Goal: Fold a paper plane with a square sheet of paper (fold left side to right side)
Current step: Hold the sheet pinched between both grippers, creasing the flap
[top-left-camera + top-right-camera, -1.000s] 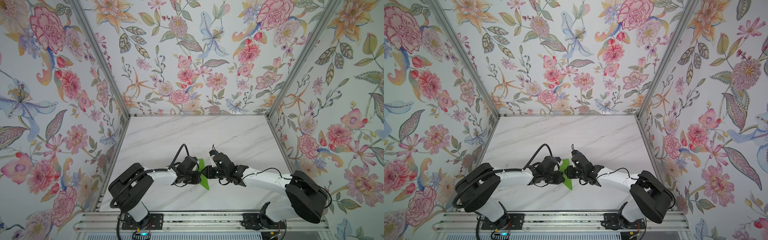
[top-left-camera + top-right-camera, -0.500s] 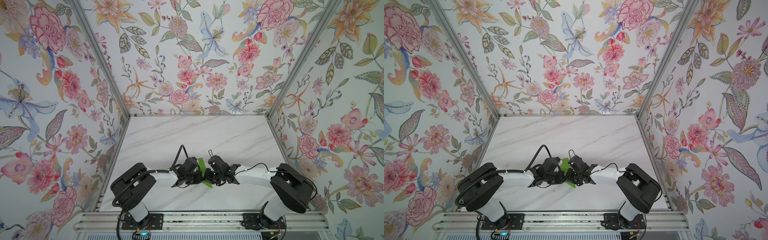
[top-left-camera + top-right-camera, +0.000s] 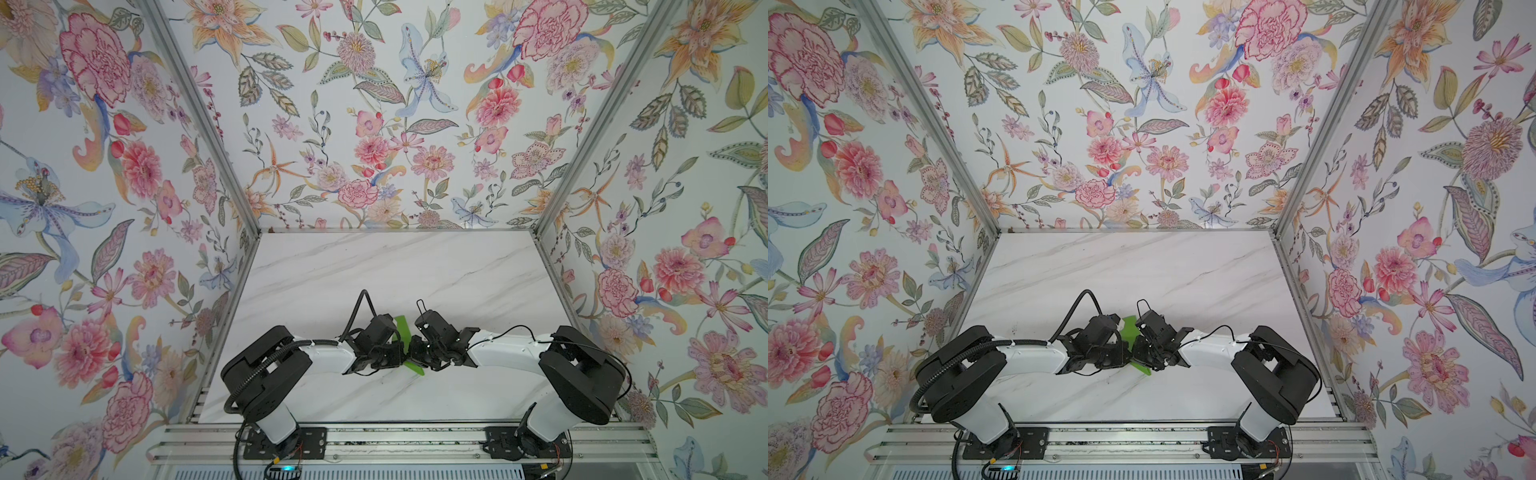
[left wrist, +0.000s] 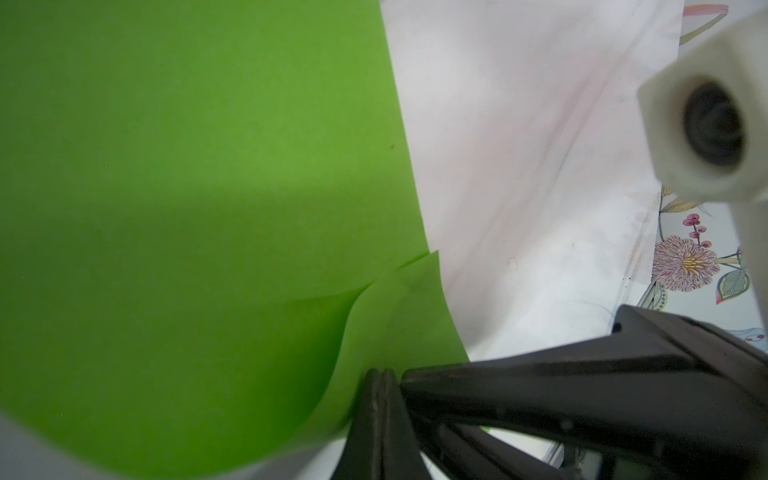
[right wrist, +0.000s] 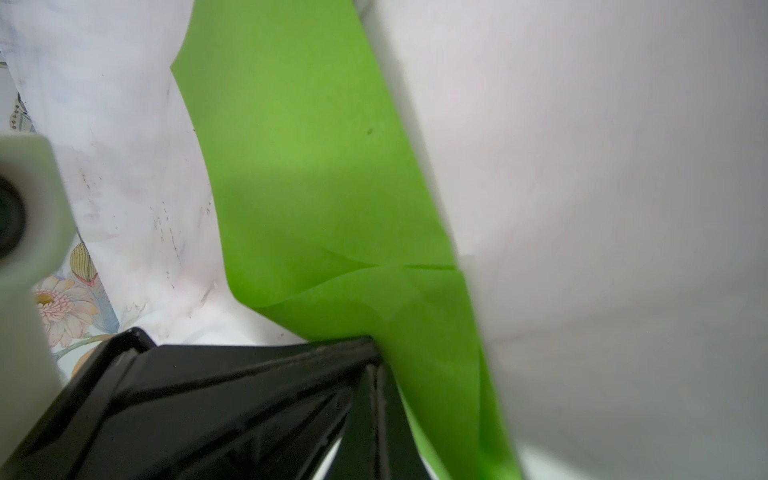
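Green paper [image 3: 401,327] pinched: left tool [image 4: 376,405] meets right tool [image 5: 375,392].

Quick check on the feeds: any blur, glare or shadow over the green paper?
Left wrist view: green paper fairly sharp, soft shadow over the part nearest the left claw; the white camera housing is blurred. Right wrist view: same shadow band, no paper edge lost in blur. Both top views: even light, no glare, arms covering most of the paper.
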Action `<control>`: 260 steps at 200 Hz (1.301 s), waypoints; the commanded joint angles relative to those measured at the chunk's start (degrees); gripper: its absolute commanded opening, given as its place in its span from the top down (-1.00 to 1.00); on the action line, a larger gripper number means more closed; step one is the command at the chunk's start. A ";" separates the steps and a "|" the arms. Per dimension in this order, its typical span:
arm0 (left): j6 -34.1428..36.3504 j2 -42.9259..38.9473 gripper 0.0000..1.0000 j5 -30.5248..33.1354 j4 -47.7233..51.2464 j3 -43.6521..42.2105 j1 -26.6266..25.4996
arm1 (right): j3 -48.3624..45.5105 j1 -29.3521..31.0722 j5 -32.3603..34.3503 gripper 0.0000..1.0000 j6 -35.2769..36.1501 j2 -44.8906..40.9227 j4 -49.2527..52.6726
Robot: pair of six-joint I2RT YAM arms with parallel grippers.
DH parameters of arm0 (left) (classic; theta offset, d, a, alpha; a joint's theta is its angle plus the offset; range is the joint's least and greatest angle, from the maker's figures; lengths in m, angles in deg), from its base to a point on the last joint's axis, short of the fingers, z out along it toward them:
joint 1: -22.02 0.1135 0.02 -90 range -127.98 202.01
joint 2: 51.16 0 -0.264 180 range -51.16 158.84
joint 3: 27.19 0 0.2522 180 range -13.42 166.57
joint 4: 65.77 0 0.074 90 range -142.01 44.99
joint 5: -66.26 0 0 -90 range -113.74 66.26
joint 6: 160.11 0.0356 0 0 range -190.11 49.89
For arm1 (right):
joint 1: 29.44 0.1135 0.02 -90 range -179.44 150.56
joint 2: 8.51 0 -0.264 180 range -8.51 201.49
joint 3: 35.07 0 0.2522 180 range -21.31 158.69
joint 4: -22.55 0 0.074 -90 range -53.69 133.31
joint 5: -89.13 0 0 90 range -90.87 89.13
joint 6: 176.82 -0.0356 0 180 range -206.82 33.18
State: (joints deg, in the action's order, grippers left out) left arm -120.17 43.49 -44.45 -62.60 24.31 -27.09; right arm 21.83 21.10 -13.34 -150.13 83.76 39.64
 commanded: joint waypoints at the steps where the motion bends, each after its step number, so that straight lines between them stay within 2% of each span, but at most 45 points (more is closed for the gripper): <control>1: -0.64 1.63 1.00 1.98 1.35 -0.84 -0.56 | 0.46 1.30 -2.12 1.00 -0.54 0.87 2.13; 97: -0.56 2.03 1.00 2.25 2.35 -0.60 -0.56 | -1.60 1.11 -2.26 1.00 -0.94 0.33 2.37; 146: -0.65 1.59 1.00 2.93 3.21 -0.48 -0.52 | -2.70 0.55 0.04 1.00 -1.47 -2.03 4.18; 187: -0.64 1.59 1.00 2.78 3.13 -0.48 -0.54 | -2.76 0.76 -1.81 1.00 -0.69 -3.24 0.89; 260: -0.57 1.85 1.00 2.68 2.96 -0.60 -0.57 | -3.24 -0.01 -2.91 1.00 -1.22 0.97 -0.66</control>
State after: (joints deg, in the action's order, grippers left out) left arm -120.59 43.51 -44.08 -62.69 24.33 -27.17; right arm 19.75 21.47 -15.63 -150.77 82.36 39.03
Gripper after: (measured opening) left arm 0.043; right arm 0.047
